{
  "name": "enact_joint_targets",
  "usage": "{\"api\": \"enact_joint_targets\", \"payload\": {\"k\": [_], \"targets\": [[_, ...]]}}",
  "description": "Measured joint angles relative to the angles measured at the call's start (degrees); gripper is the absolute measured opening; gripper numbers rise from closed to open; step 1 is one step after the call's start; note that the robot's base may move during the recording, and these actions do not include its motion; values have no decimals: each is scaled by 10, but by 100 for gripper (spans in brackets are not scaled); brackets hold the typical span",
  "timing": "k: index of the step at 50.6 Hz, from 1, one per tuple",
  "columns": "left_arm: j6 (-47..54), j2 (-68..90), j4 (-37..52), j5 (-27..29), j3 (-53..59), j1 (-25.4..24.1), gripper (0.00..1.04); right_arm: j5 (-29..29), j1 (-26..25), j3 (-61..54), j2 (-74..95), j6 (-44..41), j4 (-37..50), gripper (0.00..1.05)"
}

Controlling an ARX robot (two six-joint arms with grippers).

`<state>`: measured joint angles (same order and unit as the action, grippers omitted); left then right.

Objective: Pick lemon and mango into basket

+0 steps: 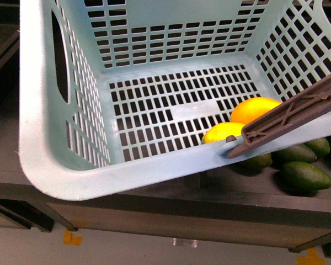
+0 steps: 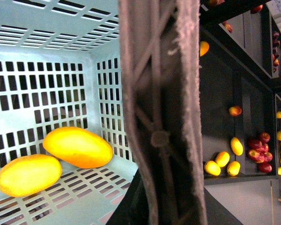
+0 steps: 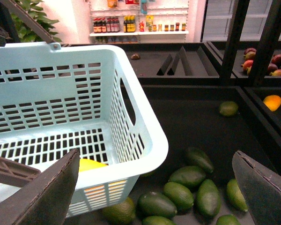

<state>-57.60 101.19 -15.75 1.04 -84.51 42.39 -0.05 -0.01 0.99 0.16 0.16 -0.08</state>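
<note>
Dark display shelf point(image 3: 187, 117) carries a cluster of dark green oval fruits point(image 3: 187, 190) right beside the turquoise basket point(image 3: 145, 145), one more green fruit point(image 3: 228, 108) sits well apart, and an orange fruit point(image 3: 272, 102) occupies the neighbouring compartment

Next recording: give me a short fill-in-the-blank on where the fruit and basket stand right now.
1. The lemon and the mango both lie inside the ____.
2. The basket is light ____ in colour.
3. In the right wrist view, the right gripper is open and holds ____.
4. The dark green fruits lie ____ the basket.

Missing words: basket; turquoise; nothing; outside
</note>
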Motion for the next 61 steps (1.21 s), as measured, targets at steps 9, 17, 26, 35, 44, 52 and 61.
{"api": "enact_joint_targets", "payload": {"k": [9,17,26,35,44,52,61], "targets": [[-14,2,-4,36,-2,2,5,0,0,0,0,0,0,96],[-243,56,-5,301,-61,-14,5,0,0,0,0,0,0,96],[-322,111,6,301,-113,-83,5,0,0,0,0,0,0,96],[-372,184,8,280,-178,-139,5,0,0,0,0,0,0,96],[-367,291,-7,246,-306,-176,5,0,0,0,0,0,0,96],[-368,433,-74,221,-505,-208,5,0,0,0,0,0,0,96],[-367,536,-139,207,-664,-227,5,0,0,0,0,0,0,96]]}}
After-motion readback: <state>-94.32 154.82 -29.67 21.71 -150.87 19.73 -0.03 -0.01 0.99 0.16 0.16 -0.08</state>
